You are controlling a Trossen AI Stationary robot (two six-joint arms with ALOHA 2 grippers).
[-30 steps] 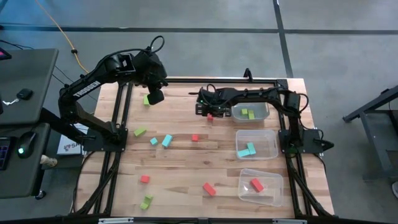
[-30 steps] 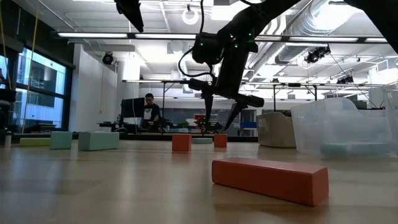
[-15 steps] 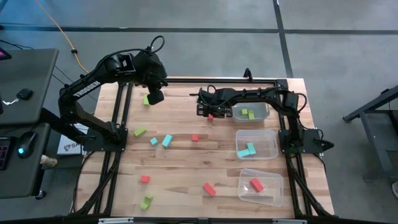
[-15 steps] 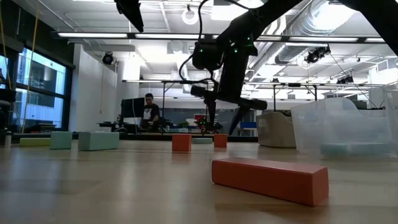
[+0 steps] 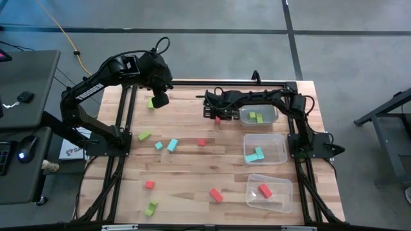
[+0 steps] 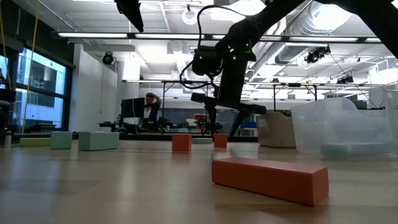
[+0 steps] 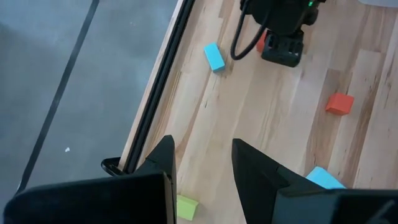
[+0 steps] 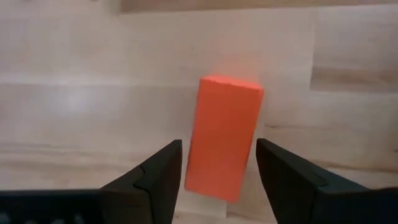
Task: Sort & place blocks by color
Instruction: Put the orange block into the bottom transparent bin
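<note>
Red-orange block [image 8: 224,137] lies flat on the wooden table [image 5: 192,167], between the spread fingers of the right hand [image 8: 219,174], which flank it without gripping (gaps show on both sides). Beside that hand stands the bin [image 5: 260,115] with green blocks. Left hand [image 7: 202,168] hangs apart, fingers parted, empty, above a green block [image 5: 151,102].

A: Pale wooden slatted table [image 5: 192,167]; three clear rectangular plastic bins [image 5: 264,149] along its right side.

B: Small loose lime green, light blue and red-orange blocks [image 5: 172,145] scattered left and centre; red-orange bar [image 6: 270,179] nearest.
</note>
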